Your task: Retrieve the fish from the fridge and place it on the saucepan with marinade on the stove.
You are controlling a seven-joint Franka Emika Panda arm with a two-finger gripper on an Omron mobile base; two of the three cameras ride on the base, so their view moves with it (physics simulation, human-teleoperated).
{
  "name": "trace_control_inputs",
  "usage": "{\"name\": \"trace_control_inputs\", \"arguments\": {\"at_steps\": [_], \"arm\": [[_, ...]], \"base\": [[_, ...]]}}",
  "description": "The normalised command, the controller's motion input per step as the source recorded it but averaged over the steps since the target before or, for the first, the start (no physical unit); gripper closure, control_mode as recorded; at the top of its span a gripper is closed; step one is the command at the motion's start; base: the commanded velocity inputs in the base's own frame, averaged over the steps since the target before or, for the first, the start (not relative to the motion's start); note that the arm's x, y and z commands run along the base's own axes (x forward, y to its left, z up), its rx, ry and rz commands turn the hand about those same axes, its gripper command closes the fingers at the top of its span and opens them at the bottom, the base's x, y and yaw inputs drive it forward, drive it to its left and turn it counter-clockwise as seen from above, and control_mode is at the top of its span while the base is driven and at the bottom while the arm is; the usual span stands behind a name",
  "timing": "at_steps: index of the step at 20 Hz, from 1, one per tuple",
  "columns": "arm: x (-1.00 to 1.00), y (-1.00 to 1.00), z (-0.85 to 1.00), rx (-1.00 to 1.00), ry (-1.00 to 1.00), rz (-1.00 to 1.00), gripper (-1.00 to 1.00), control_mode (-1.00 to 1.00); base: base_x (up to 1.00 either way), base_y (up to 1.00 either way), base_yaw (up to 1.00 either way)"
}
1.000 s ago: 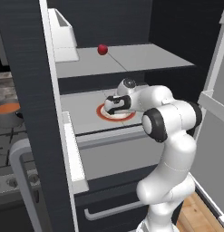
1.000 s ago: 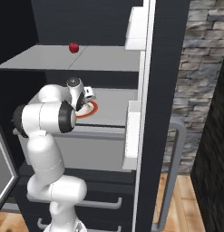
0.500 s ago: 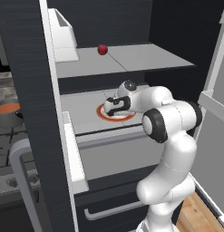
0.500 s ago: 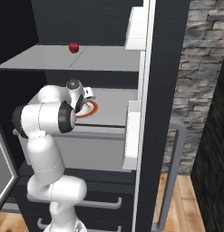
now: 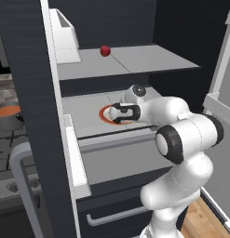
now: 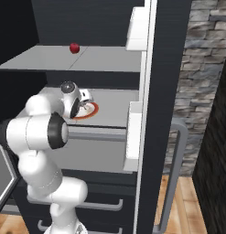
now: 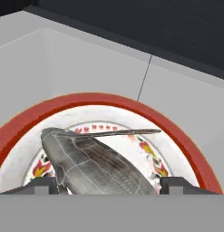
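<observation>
The grey-silver fish (image 7: 93, 165) lies on an orange-rimmed white plate (image 7: 109, 102) on the middle shelf (image 5: 88, 125) of the open fridge (image 5: 135, 58). My gripper (image 7: 106, 186) hangs low over the plate, open, with one fingertip (image 7: 36, 185) on each side of the fish. The base views show the gripper (image 5: 115, 114) (image 6: 85, 98) reaching into the fridge above the plate (image 6: 90, 110). The saucepan (image 5: 5, 120) with orange-red marinade (image 5: 7, 110) stands on the stove (image 5: 9, 153) at the far left.
A small red ball (image 5: 105, 50) (image 6: 74, 47) rests on the upper shelf. The open left door (image 5: 37, 93) with its white bins stands between the fridge and the stove. The right door (image 6: 148, 114) hangs open, and drawers (image 5: 116, 214) sit below.
The gripper has moved back a little over the plate, toward the front of the fridge, and its fingers have drawn in slightly. The fish and plate have not moved.
</observation>
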Motion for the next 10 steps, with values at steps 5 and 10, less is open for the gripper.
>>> {"name": "trace_control_inputs", "arguments": {"at_steps": [5,10], "arm": [[-1.00,-0.03,0.27,0.01,-0.03,-0.02,1.00,-1.00],[-1.00,-0.01,0.90,0.03,0.03,-0.09,1.00,-1.00]], "base": [[0.00,0.00,0.00],[0.00,0.00,0.00]]}}
